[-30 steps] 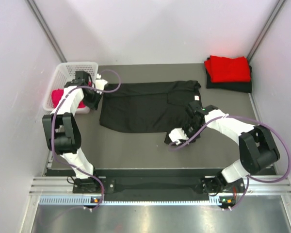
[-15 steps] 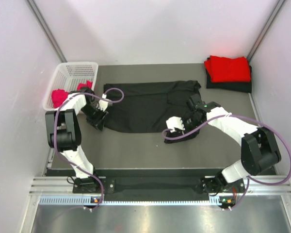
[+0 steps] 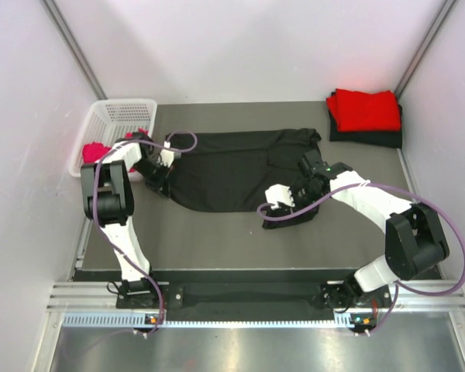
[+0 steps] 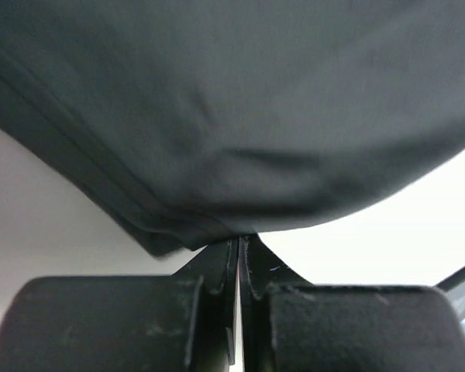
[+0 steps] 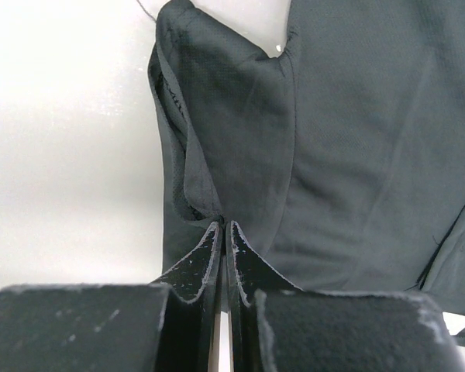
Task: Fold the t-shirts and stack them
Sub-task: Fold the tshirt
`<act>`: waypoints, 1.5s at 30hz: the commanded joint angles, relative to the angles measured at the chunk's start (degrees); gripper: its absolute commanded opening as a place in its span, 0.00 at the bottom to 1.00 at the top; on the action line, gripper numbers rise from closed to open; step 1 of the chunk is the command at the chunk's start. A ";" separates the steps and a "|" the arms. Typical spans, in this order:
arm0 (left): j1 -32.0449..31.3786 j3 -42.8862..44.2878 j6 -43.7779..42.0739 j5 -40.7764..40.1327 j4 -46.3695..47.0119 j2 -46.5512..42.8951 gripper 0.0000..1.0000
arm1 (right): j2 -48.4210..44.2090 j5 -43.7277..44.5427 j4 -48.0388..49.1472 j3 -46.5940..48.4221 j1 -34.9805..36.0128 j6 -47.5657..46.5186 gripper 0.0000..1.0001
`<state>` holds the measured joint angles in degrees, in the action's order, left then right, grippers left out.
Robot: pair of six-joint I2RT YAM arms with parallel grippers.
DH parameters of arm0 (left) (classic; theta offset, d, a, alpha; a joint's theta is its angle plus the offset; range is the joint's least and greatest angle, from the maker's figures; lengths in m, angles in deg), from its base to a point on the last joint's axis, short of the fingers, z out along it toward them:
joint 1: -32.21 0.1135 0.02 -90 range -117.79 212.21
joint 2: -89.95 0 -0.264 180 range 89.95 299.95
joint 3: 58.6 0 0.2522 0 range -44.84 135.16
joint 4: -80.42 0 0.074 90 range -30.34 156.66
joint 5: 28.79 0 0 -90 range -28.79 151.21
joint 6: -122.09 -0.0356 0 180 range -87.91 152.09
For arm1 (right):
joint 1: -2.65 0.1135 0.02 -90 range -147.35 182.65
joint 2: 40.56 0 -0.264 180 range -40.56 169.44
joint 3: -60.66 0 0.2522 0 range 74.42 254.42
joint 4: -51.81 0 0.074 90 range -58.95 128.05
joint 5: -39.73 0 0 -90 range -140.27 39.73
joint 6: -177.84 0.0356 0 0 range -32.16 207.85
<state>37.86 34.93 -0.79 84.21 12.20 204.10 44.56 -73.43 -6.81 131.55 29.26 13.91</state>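
Overhead alone shows the red stack (image 3: 364,108); up close, left gripper (image 4: 239,240) and right gripper (image 5: 223,225) are both clenched on the black t-shirt (image 3: 232,170).

White arms (image 3: 363,198) with black joints (image 3: 101,203), purple cables (image 3: 184,133).
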 commanded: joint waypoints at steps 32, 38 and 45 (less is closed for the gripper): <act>-2.84 18.49 0.28 7.58 -8.74 4.06 0.44 | 1.80 -0.84 3.38 1.06 0.64 2.48 0.00; -2.92 18.76 0.80 7.93 -7.60 5.65 0.45 | 1.89 -0.84 3.11 1.33 0.55 2.83 0.00; -3.10 19.02 0.71 7.49 -7.15 8.11 0.45 | 1.71 -0.84 3.11 1.06 0.63 3.44 0.00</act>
<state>34.95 52.30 0.48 91.18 4.05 211.01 46.57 -72.82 -4.10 131.44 29.53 16.56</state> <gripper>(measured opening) 0.448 0.009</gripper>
